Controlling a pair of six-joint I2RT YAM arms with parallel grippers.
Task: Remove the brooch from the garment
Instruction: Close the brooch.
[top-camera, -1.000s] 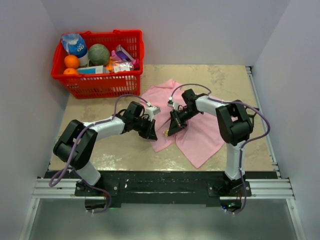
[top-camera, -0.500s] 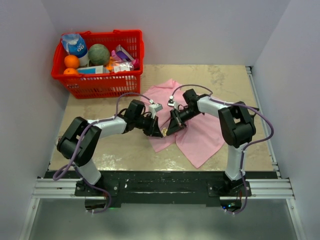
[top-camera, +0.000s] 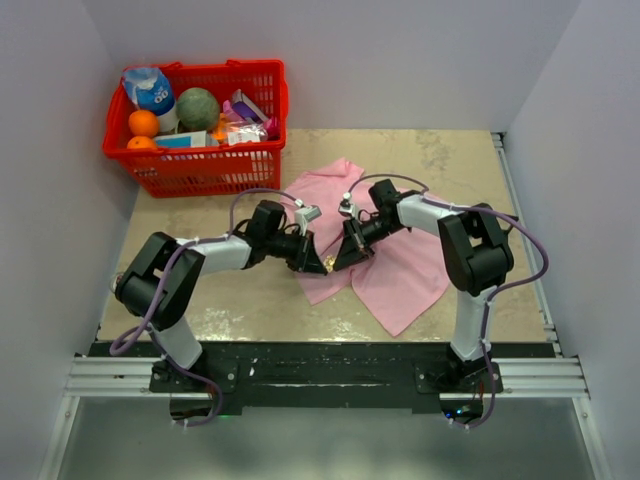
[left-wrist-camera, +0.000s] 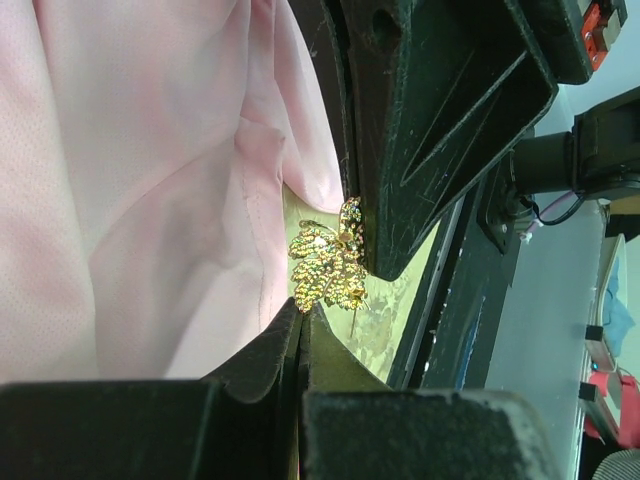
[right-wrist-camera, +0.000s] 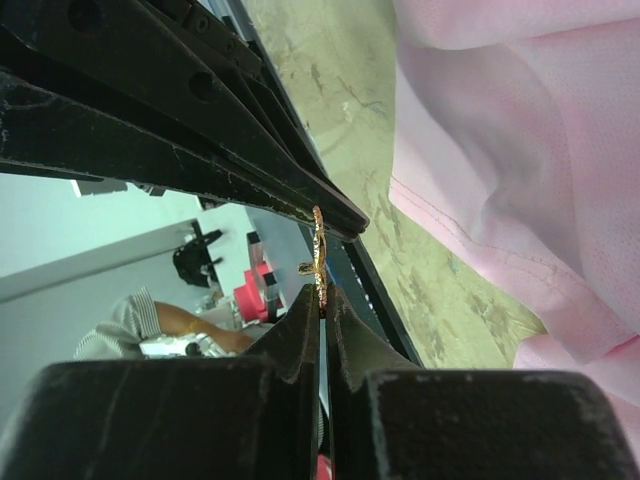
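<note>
The brooch (left-wrist-camera: 328, 268) glitters, gold and sequin-like; the shirt (left-wrist-camera: 130, 180) is matt, fine-meshed pink cloth; the basket (top-camera: 200, 172) is red plastic.

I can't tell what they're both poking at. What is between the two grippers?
The shiny gold brooch lies between the left gripper and the right gripper, beside the pink garment. The left wrist view shows it best.
</note>
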